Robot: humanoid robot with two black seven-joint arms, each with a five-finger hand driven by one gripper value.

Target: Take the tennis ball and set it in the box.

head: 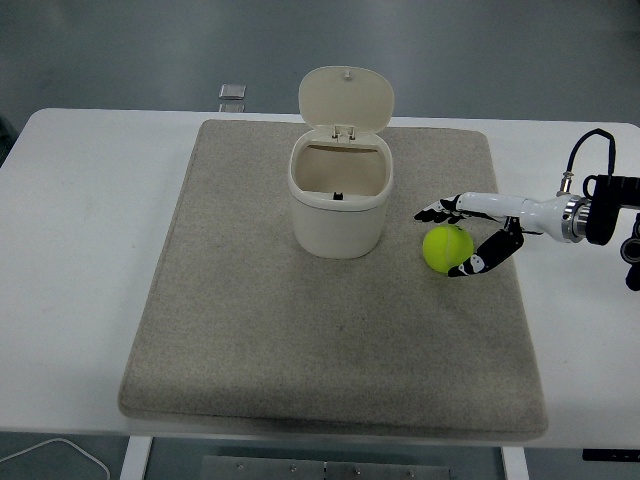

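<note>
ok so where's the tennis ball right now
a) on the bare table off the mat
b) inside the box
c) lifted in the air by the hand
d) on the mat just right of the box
d: the tennis ball sits on the grey mat to the right of the open box, with the right hand reaching around it, fingers spread, not yet closed on it.

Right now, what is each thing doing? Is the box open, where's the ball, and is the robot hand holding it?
Box: upright on the mat, lid flipped up, open.
Tennis ball: on the mat, right of the box, not lifted.
Right hand: fingers spread around the ball, thumb low at its near side, no closed grasp yet.
Mat: lying flat on the table.
Small metal object: lying at the table's far edge.
</note>
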